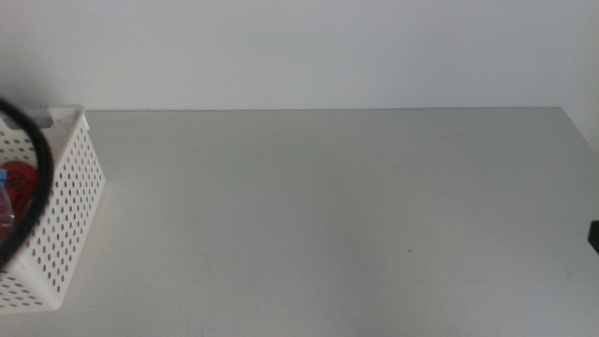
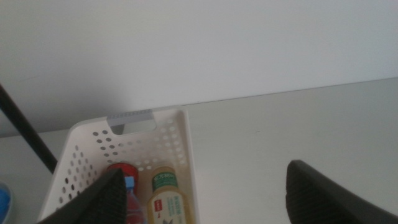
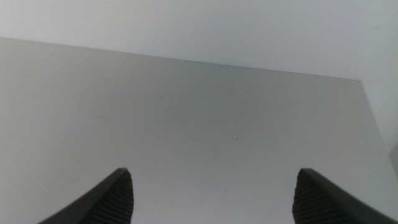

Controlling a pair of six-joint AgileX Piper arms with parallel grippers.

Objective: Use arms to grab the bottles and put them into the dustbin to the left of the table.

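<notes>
Closest to my left wrist camera are the left gripper [image 2: 202, 186] jaws, spread wide apart with nothing between them; only their dark ribbed tips show, and one of them covers a corner of the dustbin [image 2: 186, 146] below. Inside that white perforated basket I can make out the pale-yellow bottle [image 2: 166, 198] lying with its green label up, its lower part cut off by the picture's edge, the blue cap of the water bottle [image 2: 129, 184] just beside it, mostly hidden behind the jaw, and the red can [image 2: 122, 169] at the far side of the cap, of which I see only a rounded top. A black cable [image 2: 28, 134] runs slantwise past the basket's outer wall. On my right wrist camera the right gripper [image 3: 214, 196] also stands with jaws well apart, empty, over bare table [image 3: 205, 124]; its far edge meets a pale wall. In the middle view the dustbin sits at the left edge of the tabletop, half cropped, with a patch of red and a sliver of clear plastic with blue showing over its rim, too partial for me to tell more. The cable loops across its front. A small dark piece at the right border is all I get of the right arm [image 1: 593, 234]; the left arm is out of that view.
</notes>
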